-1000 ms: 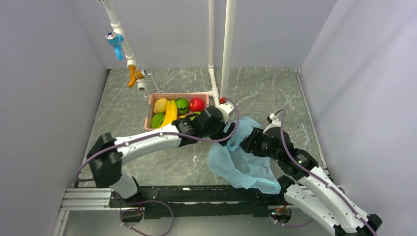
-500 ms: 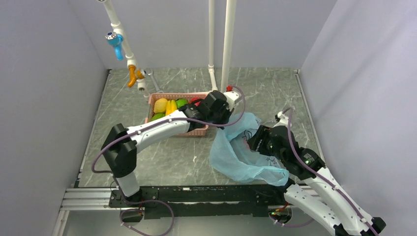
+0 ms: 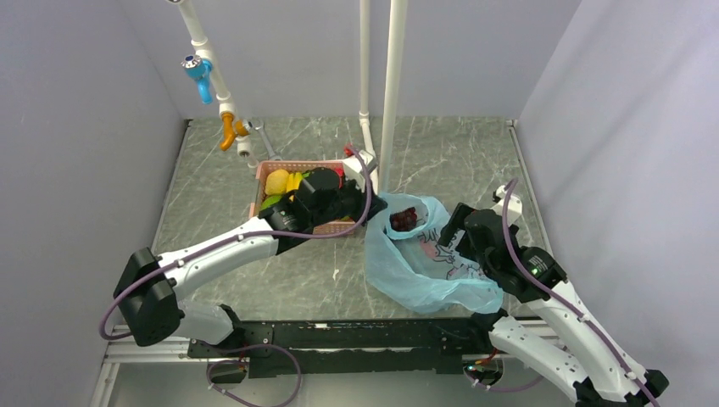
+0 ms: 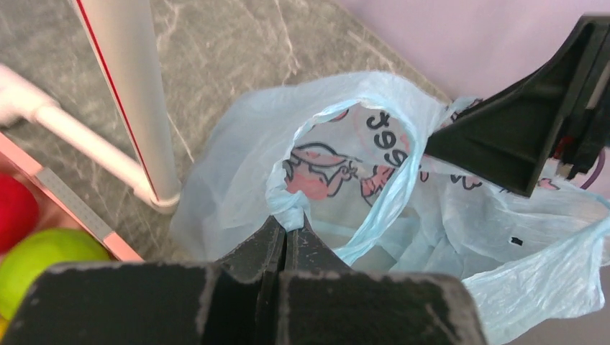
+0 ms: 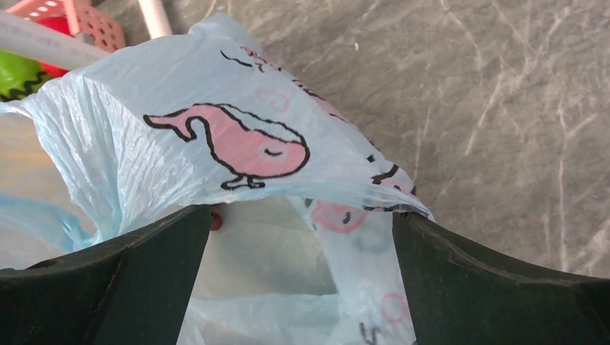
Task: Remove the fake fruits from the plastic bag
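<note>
From above, the plastic bag [image 3: 424, 275] lies on the tabletop [image 3: 458, 153] beside a pink basket [image 3: 288, 164], with dark grapes [image 3: 402, 219] showing in its mouth. The left hand [image 3: 366, 206] and right hand [image 3: 448, 237] flank the opening.

On the left wrist, the hand [image 4: 284, 228] is closed, pinching the bag's rim.

On the right wrist, the hand [image 5: 295, 215] gapes wide and grips nothing. I'd hold that rim taut so it can reach the grapes without snagging film.

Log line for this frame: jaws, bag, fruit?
left jaws: shut on plastic bag rim | right jaws: open, bag film between | grapes: inside bag | pink basket: holds fruits
</note>
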You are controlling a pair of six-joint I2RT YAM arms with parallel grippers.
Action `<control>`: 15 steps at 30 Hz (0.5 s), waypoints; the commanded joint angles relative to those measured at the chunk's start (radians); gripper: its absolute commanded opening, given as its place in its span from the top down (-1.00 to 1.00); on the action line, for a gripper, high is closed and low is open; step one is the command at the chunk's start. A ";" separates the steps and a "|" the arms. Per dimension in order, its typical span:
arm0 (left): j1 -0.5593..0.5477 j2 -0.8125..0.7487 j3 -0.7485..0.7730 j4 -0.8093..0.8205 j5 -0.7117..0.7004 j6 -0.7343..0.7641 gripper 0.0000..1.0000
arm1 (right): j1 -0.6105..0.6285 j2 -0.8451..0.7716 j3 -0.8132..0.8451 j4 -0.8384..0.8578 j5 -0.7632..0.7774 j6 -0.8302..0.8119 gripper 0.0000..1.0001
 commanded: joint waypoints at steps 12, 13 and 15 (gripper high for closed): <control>0.002 -0.009 -0.025 -0.040 -0.016 -0.027 0.80 | -0.001 -0.036 0.094 -0.033 0.054 -0.087 -0.98; 0.002 -0.015 -0.007 -0.080 -0.012 -0.021 0.45 | -0.002 -0.044 0.092 -0.032 0.035 -0.086 -0.98; 0.002 -0.031 0.029 -0.134 0.026 -0.011 0.07 | -0.001 -0.057 0.090 -0.037 -0.005 -0.075 -0.98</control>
